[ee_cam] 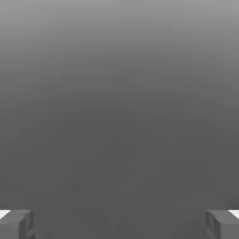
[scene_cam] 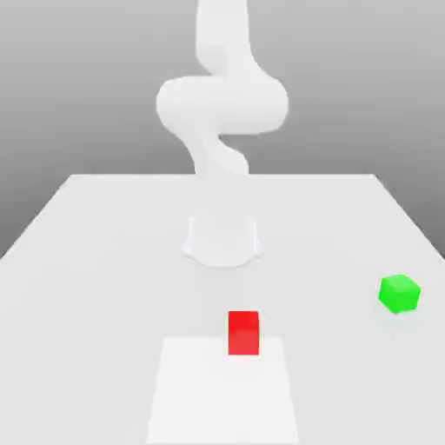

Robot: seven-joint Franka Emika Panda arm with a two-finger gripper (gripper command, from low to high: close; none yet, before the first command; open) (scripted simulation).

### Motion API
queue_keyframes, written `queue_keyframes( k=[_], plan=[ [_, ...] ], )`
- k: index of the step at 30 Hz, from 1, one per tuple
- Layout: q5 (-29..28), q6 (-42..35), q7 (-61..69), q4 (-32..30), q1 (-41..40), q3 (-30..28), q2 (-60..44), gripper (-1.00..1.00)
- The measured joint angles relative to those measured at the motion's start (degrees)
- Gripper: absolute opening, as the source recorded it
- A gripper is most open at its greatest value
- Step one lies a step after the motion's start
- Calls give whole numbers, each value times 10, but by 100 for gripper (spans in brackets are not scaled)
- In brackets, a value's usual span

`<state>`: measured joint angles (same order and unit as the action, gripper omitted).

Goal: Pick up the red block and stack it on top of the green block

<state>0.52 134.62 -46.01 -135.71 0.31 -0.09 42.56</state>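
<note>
The red block (scene_cam: 243, 333) stands on the white table (scene_cam: 104, 261), near the front and in the middle of the exterior view. Well apart from it, toward the exterior view's right, sits the green block (scene_cam: 400, 294), turned slightly on the table. In the hand view my gripper (ee_cam: 119, 225) is open: its two grey fingertips (ee_cam: 17, 224) stand far apart with nothing between them, against a plain grey background. Neither block is near the fingers.
The arm's white base (scene_cam: 222, 239) stands at the table's middle, behind the red block, and its links (scene_cam: 222, 104) rise out of the picture's top. A paler rectangular patch (scene_cam: 222, 400) lies at the table's front, under the red block's near edge.
</note>
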Motion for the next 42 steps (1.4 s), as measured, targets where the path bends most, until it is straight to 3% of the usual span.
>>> queue_keyframes(
  k=[16, 24, 25, 32, 42],
  plan=[
    [17, 235, -34, -312, 24, 31, -283, 0],
    [-22, 419, -69, -325, 42, 12, -508, 0],
    [-24, 428, -70, -324, 46, 8, -519, -100],
    [-26, 427, -72, -324, 45, 8, -517, -100],
    [5, 274, -38, -338, 68, 36, -349, -100]
  ],
)
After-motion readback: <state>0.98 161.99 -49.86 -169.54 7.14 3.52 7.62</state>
